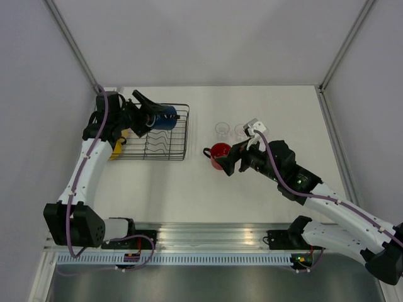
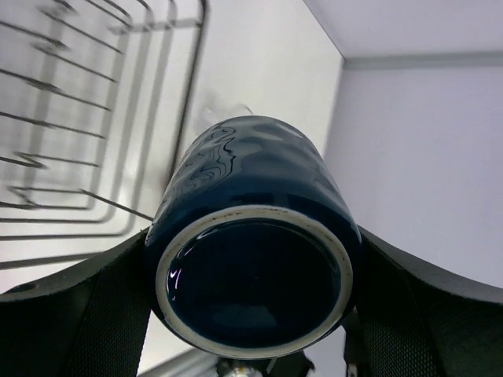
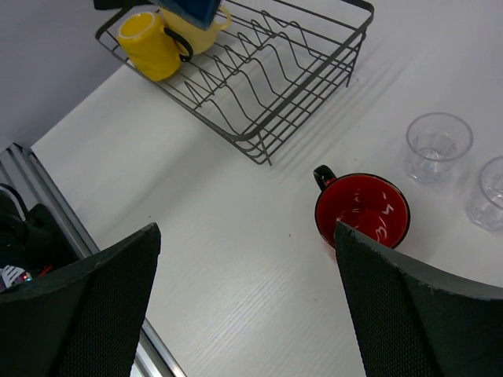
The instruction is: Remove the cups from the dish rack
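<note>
Because the left gripper [image 1: 151, 114] clamps the blue mug [image 2: 251, 204] by its sides above the rack [image 1: 165, 143] at the table's [image 1: 189, 201] far left corner, it may slip onto the wires; the right gripper [image 3: 247, 302] stands open.

The blue mug [image 1: 165, 115] hangs over the black rack [image 1: 177, 142]; red mug [image 1: 220, 151] and tumblers [image 1: 221, 129] stand beside.

L claw [image 1: 156, 115] clamped on blue mug [image 2: 251, 236], R claw [image 3: 245, 236] wide open, both arms extended.
</note>
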Robot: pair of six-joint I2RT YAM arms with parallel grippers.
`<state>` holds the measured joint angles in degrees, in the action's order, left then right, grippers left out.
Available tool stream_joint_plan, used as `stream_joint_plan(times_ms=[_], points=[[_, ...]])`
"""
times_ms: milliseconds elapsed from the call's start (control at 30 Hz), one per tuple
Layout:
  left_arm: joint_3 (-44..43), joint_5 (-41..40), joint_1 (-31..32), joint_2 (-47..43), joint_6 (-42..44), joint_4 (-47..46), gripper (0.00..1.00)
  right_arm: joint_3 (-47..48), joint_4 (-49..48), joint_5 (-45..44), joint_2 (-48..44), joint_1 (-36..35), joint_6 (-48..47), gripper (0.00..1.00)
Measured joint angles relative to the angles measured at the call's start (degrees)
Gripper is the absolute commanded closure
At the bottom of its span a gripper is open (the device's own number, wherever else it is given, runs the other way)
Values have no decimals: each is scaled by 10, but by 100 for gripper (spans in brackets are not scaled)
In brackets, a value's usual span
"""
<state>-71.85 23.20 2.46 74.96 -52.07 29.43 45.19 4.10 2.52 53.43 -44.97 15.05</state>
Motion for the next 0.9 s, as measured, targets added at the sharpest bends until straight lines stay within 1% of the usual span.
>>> stream_joint_plan(times_ms=[133, 233, 367, 500, 667, 733, 833, 900], points=[[86, 102, 47, -25, -65, -107, 98, -32, -48, 48, -30, 2, 11, 6], [139, 163, 94, -27, -129, -201, 98, -57, -92, 88, -52, 2, 17, 7], [191, 220, 155, -24, -230, -346, 98, -85, -125, 126, -79, 2, 19, 9], [226, 253, 203, -20, -329, -483, 98, -101, -137, 144, -113, 2, 14, 10], [241, 263, 252, -21, -398, -576, 98, -108, -140, 146, -155, 2, -8, 12], [248, 262, 273, -25, -414, -591, 98, -108, -143, 151, -165, 2, -21, 13], [265, 249, 304, -38, -431, -601, 98, -108, -152, 166, -167, 2, -35, 17], [275, 237, 328, -45, -440, -601, 98, -108, -159, 176, -162, 2, -43, 28]])
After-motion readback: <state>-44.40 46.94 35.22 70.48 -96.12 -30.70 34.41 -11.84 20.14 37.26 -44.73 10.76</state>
